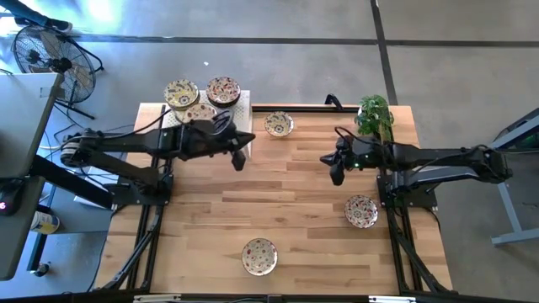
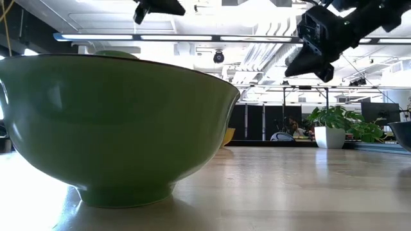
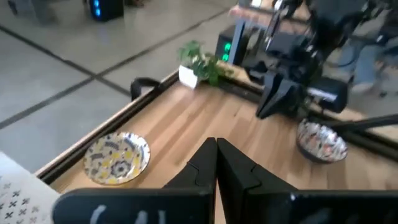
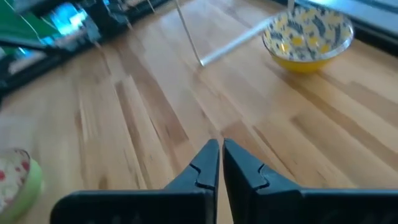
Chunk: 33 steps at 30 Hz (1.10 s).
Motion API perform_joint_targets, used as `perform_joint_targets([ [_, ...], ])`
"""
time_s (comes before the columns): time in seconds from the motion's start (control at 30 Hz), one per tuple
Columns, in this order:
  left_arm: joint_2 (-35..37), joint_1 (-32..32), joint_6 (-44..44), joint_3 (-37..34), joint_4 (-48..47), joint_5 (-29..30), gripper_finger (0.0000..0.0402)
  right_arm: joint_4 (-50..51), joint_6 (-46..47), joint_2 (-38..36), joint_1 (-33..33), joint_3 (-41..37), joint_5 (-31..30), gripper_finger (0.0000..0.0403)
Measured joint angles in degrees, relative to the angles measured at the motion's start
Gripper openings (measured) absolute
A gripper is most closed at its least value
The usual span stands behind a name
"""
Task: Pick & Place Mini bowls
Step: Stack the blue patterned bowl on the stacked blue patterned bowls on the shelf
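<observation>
six mini bowls can be counted in the high view: three on the white perforated rack (image 1: 240,114) at the far left corner, and three set down on the wooden table (image 1: 295,210), namely a yellowish bowl (image 1: 279,124) just beside the rack, a reddish bowl (image 1: 361,211) near the right arm's base, and a near-edge bowl (image 1: 259,256). the left gripper (image 1: 238,158) is held over the table next to the rack, fingers pressed together on nothing; the right gripper (image 1: 338,172) hangs mid-table, likewise shut and empty. the bowls are judged light, stiff, glazed and so slippery, and breakable if dropped. a pinch across the thin rim, one finger inside and one outside, is judged the surest hold.
</observation>
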<state>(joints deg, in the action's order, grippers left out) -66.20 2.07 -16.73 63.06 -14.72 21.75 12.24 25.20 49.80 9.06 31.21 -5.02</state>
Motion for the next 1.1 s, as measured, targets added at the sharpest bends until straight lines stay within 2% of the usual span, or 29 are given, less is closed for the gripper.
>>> perform_joint_targets([
  [0.23,7.1,-0.8,-0.1,-7.6,5.4,0.9,0.0000,17.4,0.2,0.0,0.0,6.2,1.6,0.0038],
  [0.57,11.7,-1.9,-1.1,-11.7,4.1,1.6,0.0000,44.9,0.3,0.0,0.0,12.3,8.6,0.0128],
  [0.83,11.6,-1.8,-1.0,-11.9,2.5,1.5,0.0000,54.9,-0.1,0.0,0.0,12.0,12.8,0.0192],
  [1.1,11.6,-1.8,0.0,-11.9,2.6,1.6,0.0000,58.0,-5.9,0.0,0.0,12.0,13.0,0.0221],
])
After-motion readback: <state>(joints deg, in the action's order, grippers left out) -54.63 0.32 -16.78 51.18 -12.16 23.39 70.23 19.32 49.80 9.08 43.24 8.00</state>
